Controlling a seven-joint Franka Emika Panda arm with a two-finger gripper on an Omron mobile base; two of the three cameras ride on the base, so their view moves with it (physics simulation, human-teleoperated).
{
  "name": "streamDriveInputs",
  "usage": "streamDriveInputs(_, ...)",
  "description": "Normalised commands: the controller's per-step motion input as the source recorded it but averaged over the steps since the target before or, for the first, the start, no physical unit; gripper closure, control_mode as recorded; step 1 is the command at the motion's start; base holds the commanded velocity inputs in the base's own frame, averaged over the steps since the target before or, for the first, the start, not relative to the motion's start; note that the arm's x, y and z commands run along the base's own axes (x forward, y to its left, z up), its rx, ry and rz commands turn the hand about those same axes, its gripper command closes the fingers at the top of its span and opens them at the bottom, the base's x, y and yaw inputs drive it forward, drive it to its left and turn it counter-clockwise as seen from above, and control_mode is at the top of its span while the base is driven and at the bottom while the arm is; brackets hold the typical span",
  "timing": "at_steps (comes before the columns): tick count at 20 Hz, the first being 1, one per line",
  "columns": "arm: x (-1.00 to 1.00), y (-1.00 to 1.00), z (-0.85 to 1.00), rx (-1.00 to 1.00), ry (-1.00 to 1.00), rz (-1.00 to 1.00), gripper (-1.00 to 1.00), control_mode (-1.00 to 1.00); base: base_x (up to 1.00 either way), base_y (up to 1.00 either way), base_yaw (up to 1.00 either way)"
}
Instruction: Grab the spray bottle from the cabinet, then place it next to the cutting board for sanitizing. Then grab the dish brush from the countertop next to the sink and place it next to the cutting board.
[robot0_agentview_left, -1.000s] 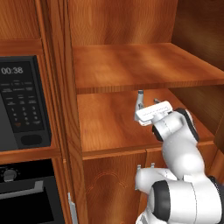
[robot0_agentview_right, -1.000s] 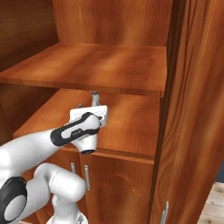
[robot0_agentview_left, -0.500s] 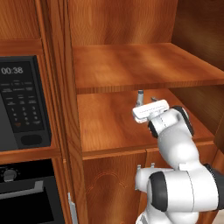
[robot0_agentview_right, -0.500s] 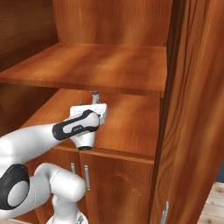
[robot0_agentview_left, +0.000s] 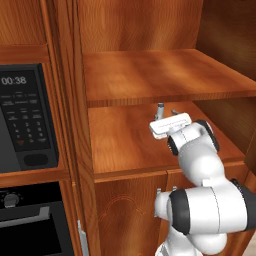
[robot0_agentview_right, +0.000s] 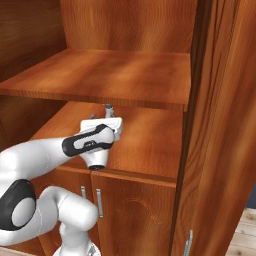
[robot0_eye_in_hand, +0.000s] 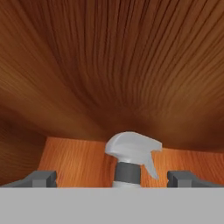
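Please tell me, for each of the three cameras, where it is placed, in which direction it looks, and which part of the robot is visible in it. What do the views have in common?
Left base view: behind the arm's left, facing the cabinet and a microwave; white arm at lower right.
Right base view: behind its right, same shelves; arm at lower left.
Hand view: on the hand, looking along the open gripper at the spray bottle.
Shared: both base views show the lower shelf.

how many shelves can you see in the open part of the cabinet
2. The upper shelf runs across the cabinet above the arm. The lower shelf sits under it, where the open tool reaches in toward the spray bottle. More may lie above the frame.
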Motion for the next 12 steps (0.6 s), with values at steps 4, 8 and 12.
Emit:
streamDriveInputs(4,0.20,0.00,-0.06,0.00,0.02,0.00,-1.00,-1.00,0.00,0.00,0.00)
streamDriveInputs(8,0.03,0.00,-0.19,0.00,0.09,0.00,-1.00,-1.00,0.00,0.00,0.00)
streamDriveInputs(12,0.04,0.00,-0.13,0.00,0.06,0.00,-1.00,-1.00,0.00,0.00,0.00)
